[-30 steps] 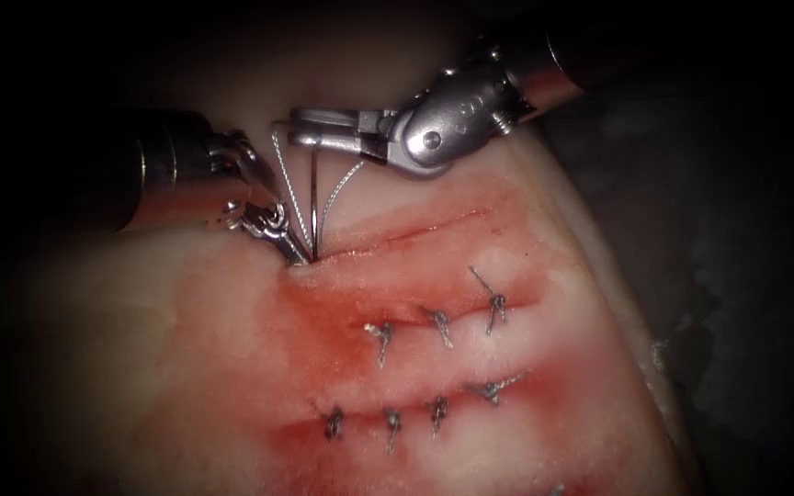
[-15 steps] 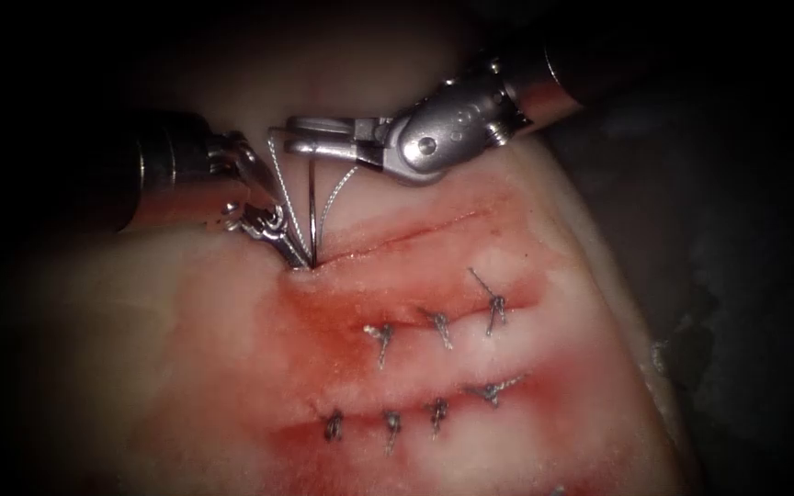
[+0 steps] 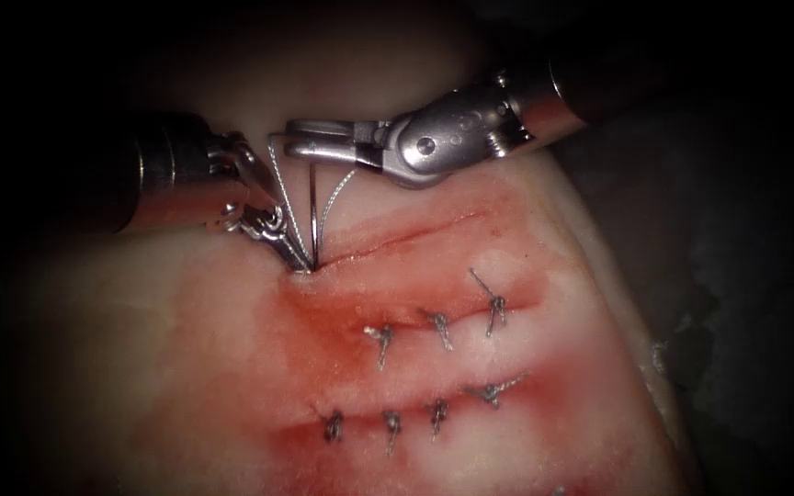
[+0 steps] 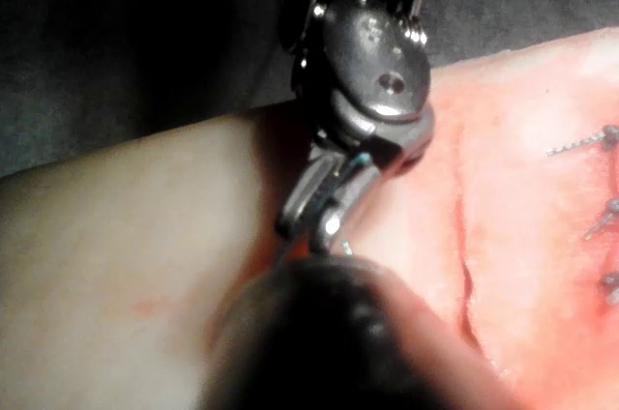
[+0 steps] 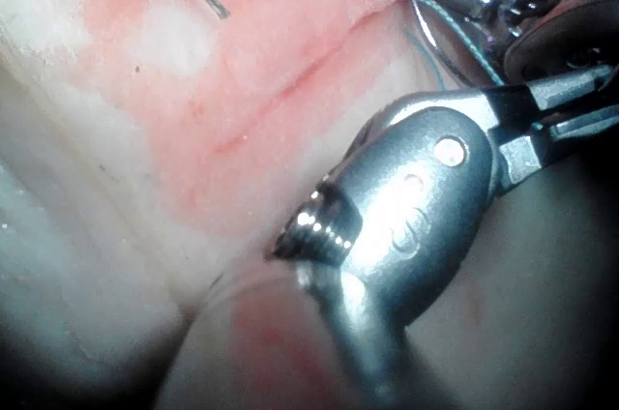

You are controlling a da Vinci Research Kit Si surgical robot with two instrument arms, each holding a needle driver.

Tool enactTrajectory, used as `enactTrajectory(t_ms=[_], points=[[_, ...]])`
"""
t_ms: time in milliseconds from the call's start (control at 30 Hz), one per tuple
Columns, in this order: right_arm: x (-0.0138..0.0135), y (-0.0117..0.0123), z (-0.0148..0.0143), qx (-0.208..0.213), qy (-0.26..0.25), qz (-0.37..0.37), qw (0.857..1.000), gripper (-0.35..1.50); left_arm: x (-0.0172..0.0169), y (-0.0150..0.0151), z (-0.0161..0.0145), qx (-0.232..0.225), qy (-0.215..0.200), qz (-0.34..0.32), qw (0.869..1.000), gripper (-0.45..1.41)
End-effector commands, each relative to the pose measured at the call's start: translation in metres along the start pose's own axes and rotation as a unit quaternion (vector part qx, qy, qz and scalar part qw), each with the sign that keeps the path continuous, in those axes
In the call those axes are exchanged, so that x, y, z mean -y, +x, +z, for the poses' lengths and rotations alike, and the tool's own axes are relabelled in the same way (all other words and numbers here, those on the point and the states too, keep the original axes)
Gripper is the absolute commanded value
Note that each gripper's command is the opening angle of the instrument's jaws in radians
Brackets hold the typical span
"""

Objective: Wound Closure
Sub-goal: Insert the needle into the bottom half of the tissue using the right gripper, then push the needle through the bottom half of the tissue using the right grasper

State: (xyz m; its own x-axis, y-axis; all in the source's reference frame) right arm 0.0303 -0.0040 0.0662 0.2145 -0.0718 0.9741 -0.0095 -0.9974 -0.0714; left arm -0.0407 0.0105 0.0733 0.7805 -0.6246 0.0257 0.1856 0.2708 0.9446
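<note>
— What has changed in the endoscope view?

— Your right hand (image 3: pixel 323 138) has sunk a little nearer the tissue (image 3: pixel 158 367) and its wrist has levelled out. It stays clenched on the needle (image 3: pixel 310 211) at the far end of its curve. The needle's near end still meets the tissue at the left end of the cut (image 3: pixel 415 234), so I judge no progress on this stitch.

— And my left hand (image 3: pixel 289 253)?

— It hasn't moved. It's pressed where the needle meets the cut, and I can't tell what it holds.

— Counts?

— Two hands, one needle, two strands of thread (image 3: pixel 328 207), one open cut, seven stitches (image 3: pixel 438 323): three in the far row, four in the near.

— Left wrist view?

— Your left hand is against the tissue, left of the cut.

— Right wrist view?

— Your right hand is clenched, with the left hand just beyond it.
</note>
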Motion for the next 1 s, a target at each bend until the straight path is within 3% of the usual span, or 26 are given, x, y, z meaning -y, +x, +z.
enactTrajectory(t_ms=[33,1000], points=[[0.0001,0.0005,0.0007,0.005,0.003,-0.001,1.0,-0.35,-0.0005,-0.0009,0.0,0.001,-0.002,0.002,1.0,-0.45],[0.0005,0.0005,0.0006,-0.012,0.042,0.047,0.998,-0.35,-0.0003,-0.0008,-0.0001,-0.001,0.0,0.004,1.0,-0.45]])
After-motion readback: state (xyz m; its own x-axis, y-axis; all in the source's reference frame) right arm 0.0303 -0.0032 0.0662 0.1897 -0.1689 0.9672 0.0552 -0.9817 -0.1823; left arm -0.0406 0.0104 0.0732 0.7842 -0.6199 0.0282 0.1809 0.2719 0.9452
